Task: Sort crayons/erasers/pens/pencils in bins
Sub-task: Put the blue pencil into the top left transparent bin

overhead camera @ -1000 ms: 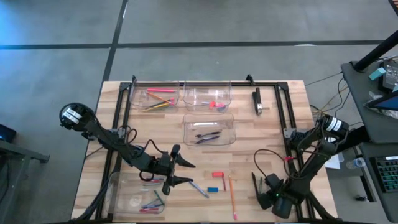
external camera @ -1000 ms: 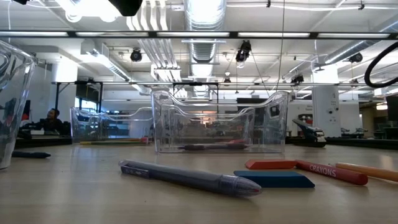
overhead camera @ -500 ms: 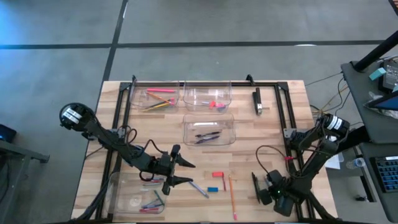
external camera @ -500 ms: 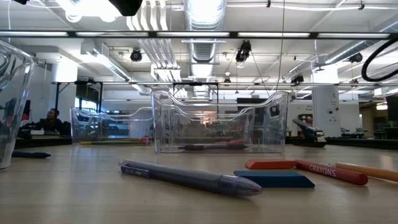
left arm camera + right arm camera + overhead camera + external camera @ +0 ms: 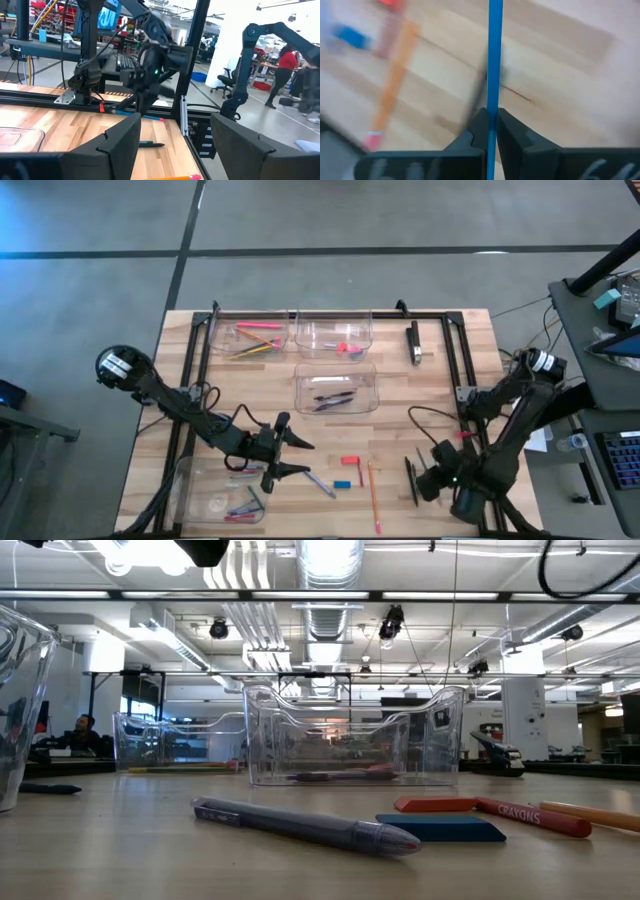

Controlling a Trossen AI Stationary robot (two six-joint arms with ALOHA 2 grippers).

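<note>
Only one readable text: "CRAYONS" in pale capitals along the red crayon (image 5: 533, 817), lying on the table at about 4 o'clock from the clear bin (image 5: 352, 748) in the low view. The same crayon in the high view (image 5: 360, 473) is too small to read. The purple pen (image 5: 305, 825) carries a label band, illegible. Signs in the room behind are unreadable.

You've three bins (image 5: 334, 337) far, one bin (image 5: 215, 490) near left; loose pencil (image 5: 373, 496), eraser (image 5: 343, 484), pen (image 5: 319, 483) near centre.
</note>
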